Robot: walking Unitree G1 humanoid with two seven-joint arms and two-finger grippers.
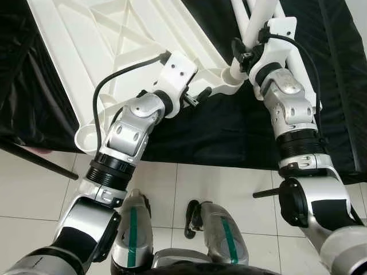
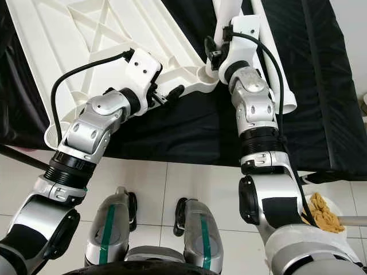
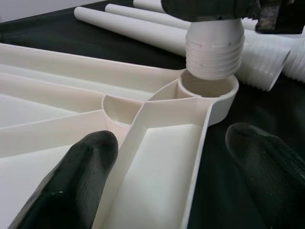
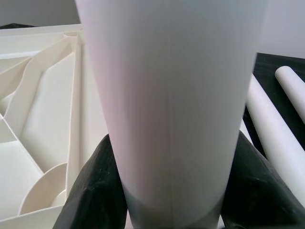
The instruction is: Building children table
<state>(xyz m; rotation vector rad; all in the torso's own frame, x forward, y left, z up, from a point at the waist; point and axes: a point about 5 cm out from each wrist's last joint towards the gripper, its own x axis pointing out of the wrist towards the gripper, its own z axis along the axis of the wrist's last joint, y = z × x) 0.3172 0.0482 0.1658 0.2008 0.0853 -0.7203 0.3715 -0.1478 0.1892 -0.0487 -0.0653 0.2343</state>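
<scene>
White leg [image 4: 171, 105] clamped in right pincer [image 4: 171, 191], threaded tip over tabletop [image 3: 157, 157] socket [image 3: 207, 88]; left pincer [image 3: 176, 176] apart, tips in view.

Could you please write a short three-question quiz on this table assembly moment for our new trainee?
1. True or false: the right claw is shut on a white table leg.
2. The leg's threaded end is: A) just above the corner socket of the upturned tabletop; B) lying flat on the black cloth; C) on the floor tiles.
3. Fill in: the left claw is ____, its fingers either side of the tabletop's edge.

Key: 1 true; 2 A; 3 open.
</scene>
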